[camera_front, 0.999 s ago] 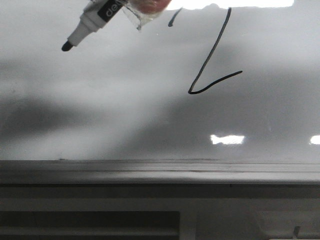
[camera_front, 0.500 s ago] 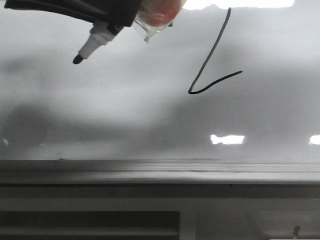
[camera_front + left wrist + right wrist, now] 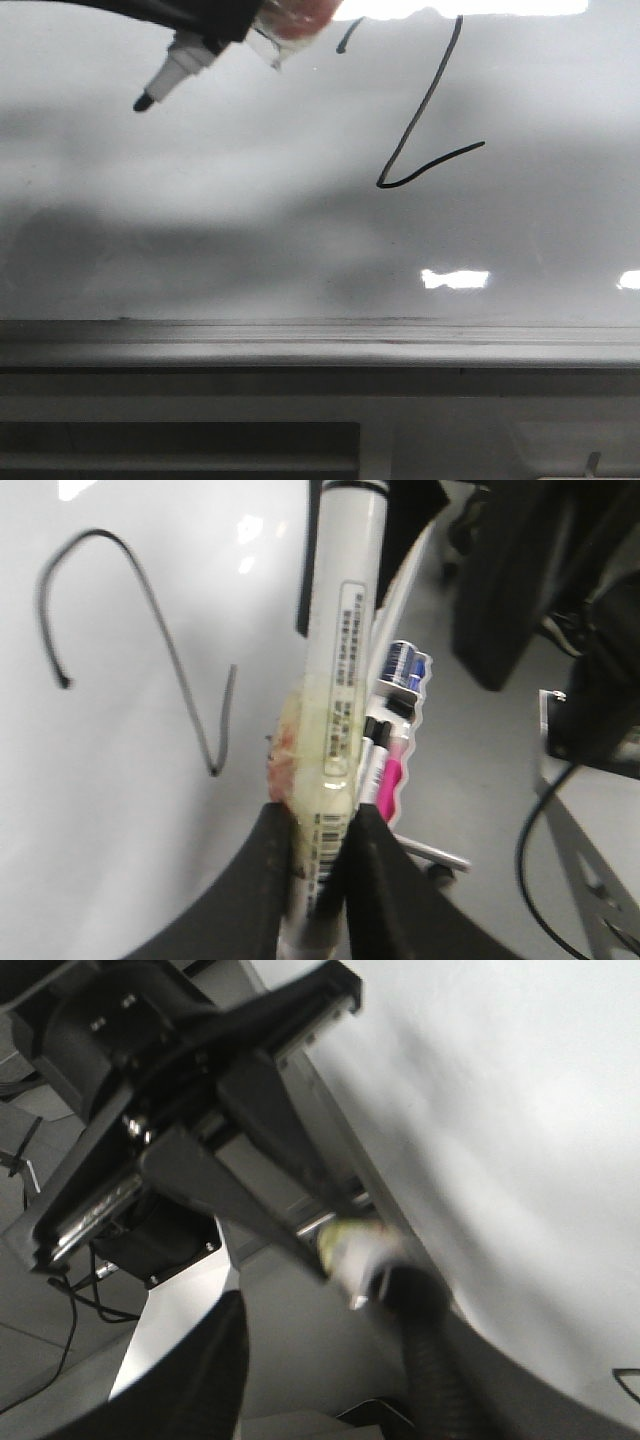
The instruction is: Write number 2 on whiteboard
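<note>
The big pale whiteboard (image 3: 200, 220) stands upright with a grey tray ledge (image 3: 320, 345) along its lower edge. The number 2 (image 3: 420, 110) is drawn high on the board, its long line slanting down to the left and its short tail pointing up to the right. The left claw (image 3: 318, 880) is squeezed tight on a white marker (image 3: 345, 630), tip (image 3: 143, 102) aimed down-left, off the line. The right claw (image 3: 330, 1380) has wide-apart fingers, holding nothing.

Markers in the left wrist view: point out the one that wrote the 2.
The white marker clamped in the left gripper, its barrel pointing up beside the number 2 on the whiteboard. The other markers, one pink, sit clustered behind it, ungripped.
</note>
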